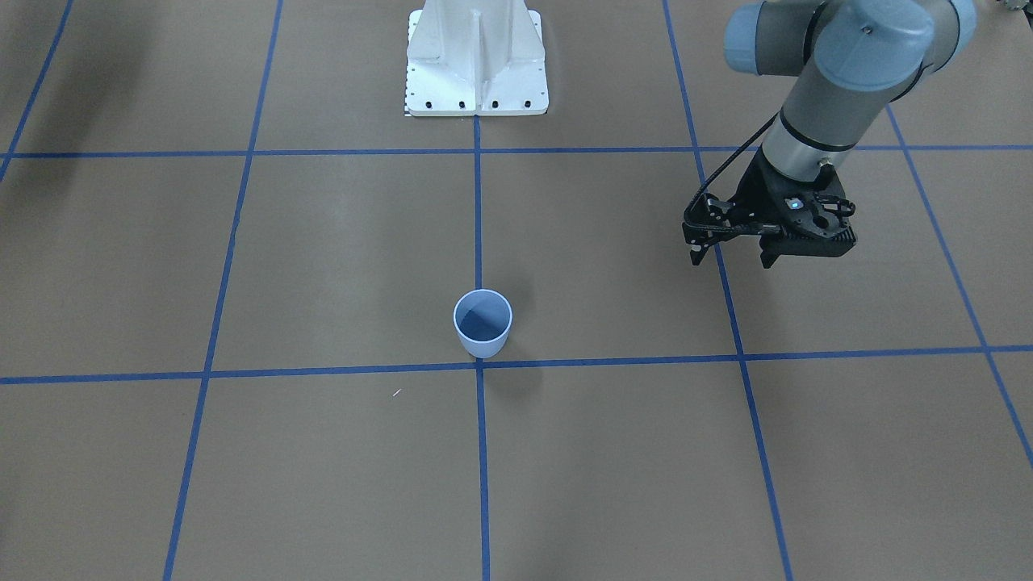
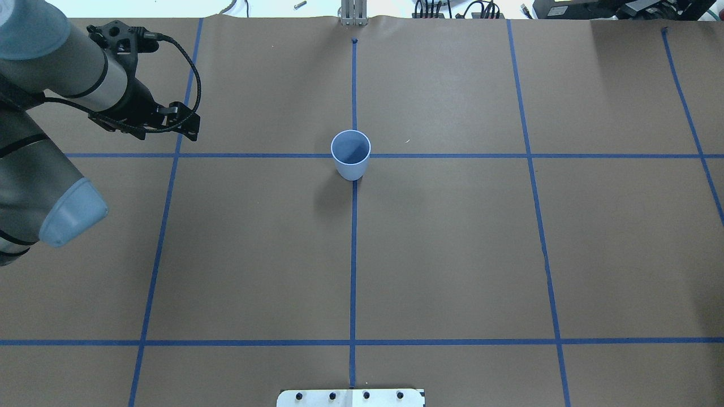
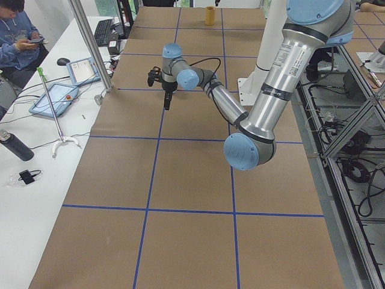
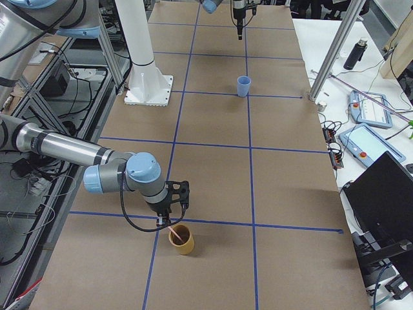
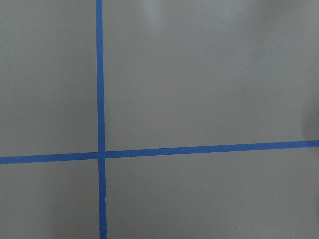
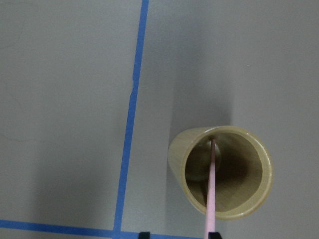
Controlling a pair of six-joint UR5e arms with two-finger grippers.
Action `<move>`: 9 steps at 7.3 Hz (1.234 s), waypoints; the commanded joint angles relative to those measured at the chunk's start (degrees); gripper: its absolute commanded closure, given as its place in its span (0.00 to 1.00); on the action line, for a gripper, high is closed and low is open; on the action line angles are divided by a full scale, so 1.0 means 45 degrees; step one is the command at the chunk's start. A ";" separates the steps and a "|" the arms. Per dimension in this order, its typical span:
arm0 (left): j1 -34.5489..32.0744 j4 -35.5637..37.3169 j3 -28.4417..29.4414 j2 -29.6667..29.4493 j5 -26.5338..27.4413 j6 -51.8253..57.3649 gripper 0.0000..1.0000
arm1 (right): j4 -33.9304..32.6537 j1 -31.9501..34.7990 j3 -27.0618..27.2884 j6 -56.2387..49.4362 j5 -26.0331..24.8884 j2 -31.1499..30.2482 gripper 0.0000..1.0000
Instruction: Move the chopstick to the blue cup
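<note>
The blue cup (image 1: 483,323) stands upright and empty on the tape cross at the table's middle (image 2: 350,154), far off in the exterior right view (image 4: 243,85). The pink chopstick (image 6: 212,189) leans inside a tan cup (image 6: 174,164) near the table's right end (image 4: 182,242). My right gripper (image 4: 169,221) hangs just above that cup. In the right wrist view its fingertips (image 6: 144,234) sit apart at the bottom edge, with the stick's top end close to one of them. My left gripper (image 1: 730,258) is open and empty, pointing down over bare paper to the cup's left (image 2: 184,124).
Brown paper with blue tape lines (image 5: 101,154) covers the table. The white robot base plate (image 1: 476,64) is at the robot's side. Aluminium posts (image 4: 335,45) and a desk with tablets (image 3: 54,96) and a seated person (image 3: 15,36) line the far edge.
</note>
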 commanded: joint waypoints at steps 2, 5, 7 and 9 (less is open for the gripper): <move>0.0001 0.0000 0.0017 0.0015 0.0000 -0.0005 0.02 | -0.0022 0.0075 0.0018 -0.0251 -0.0190 -0.0012 0.47; 0.0001 0.0000 0.0095 -0.0004 0.0000 -0.0005 0.02 | -0.1520 0.1087 0.0387 -0.2100 -0.0482 0.0105 0.48; 0.0001 0.0000 0.0134 -0.0024 0.0000 -0.0005 0.02 | -0.1584 0.1071 0.0468 -0.2126 -0.0523 0.0085 0.65; 0.0001 0.0000 0.0134 -0.0024 0.0000 -0.0005 0.02 | -0.1604 0.1129 0.0390 -0.2107 -0.0562 0.0124 0.65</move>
